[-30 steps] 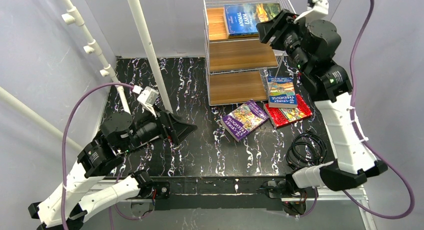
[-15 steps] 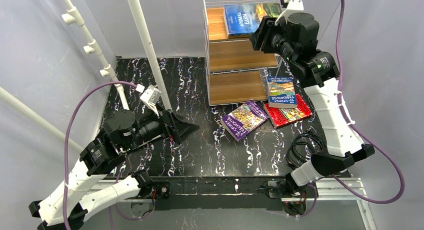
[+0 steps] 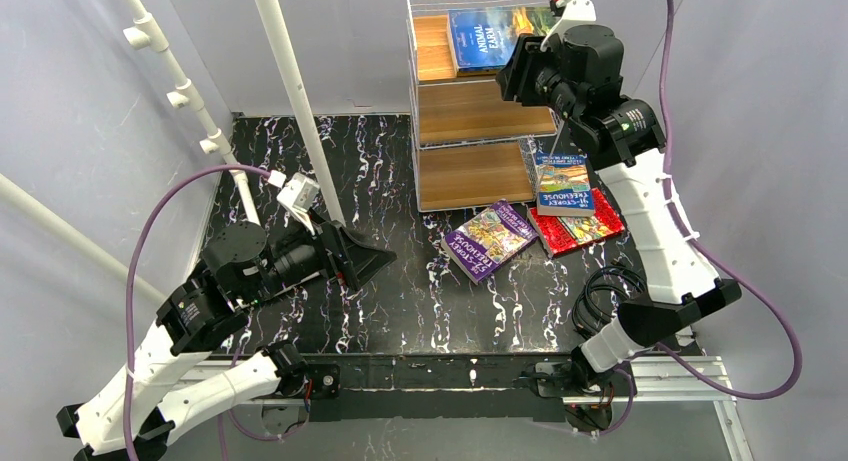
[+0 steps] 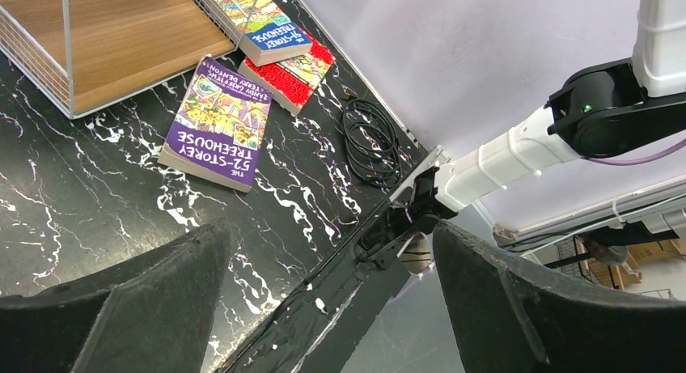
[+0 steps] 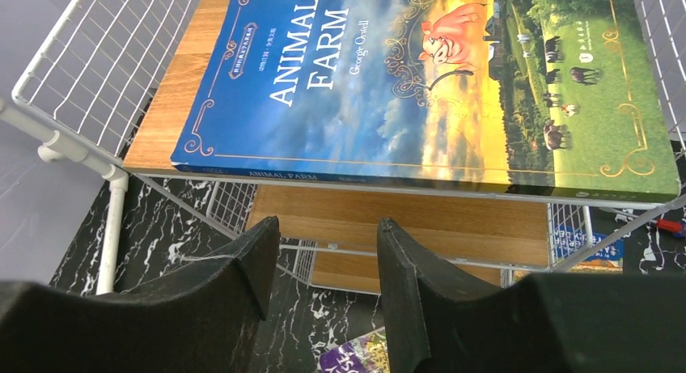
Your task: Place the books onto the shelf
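Animal Farm (image 5: 421, 82) lies flat on shelf (image 3: 480, 111) top tier, cover up. Long axis runs along tier width, spine toward front.
Right claw (image 5: 328, 227) sits just before tier edge, part-spread, pinching nothing.
Left claw (image 4: 330, 231) is spread wide, empty, over counter (image 3: 380, 181).
We judge one book shelved, three left.
Next: right arm down to blue book (image 3: 563, 184) overlapping red book (image 3: 590, 231). It lies flat, so needs edge grip.
Purple book (image 3: 490, 239) lies diagonal nearby.

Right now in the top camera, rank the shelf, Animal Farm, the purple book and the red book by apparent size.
1. shelf
2. Animal Farm, then purple book: Animal Farm sits higher, nearer the camera.
3. red book, partly covered.
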{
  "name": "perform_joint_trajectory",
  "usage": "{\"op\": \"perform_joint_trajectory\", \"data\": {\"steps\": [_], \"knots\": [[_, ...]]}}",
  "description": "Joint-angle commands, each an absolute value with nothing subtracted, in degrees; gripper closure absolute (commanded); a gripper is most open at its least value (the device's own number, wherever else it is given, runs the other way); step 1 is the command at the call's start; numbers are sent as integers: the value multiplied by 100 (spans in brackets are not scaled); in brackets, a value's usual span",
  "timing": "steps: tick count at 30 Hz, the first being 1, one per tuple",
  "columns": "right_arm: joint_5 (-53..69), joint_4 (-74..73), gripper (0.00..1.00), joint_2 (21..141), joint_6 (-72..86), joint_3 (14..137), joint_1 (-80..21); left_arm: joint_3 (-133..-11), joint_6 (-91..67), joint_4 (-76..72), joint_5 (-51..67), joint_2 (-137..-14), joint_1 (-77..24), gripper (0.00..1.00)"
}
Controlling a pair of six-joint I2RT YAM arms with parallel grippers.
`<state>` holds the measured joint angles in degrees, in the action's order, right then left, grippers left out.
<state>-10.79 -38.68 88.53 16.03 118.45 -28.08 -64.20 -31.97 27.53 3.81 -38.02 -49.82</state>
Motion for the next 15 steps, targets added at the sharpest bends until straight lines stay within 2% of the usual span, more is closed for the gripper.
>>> {"op": "perform_joint_trajectory", "data": {"steps": [1, 15], "knots": [[-1243, -3422, 44, 8832, 1415, 11962, -2782, -6398, -3130, 2830, 292, -3736, -4979, 8], [-1340, -3266, 45, 9059, 1346, 12100, -2770, -6434, -3094, 2874, 233, -3762, -4975, 8]]}}
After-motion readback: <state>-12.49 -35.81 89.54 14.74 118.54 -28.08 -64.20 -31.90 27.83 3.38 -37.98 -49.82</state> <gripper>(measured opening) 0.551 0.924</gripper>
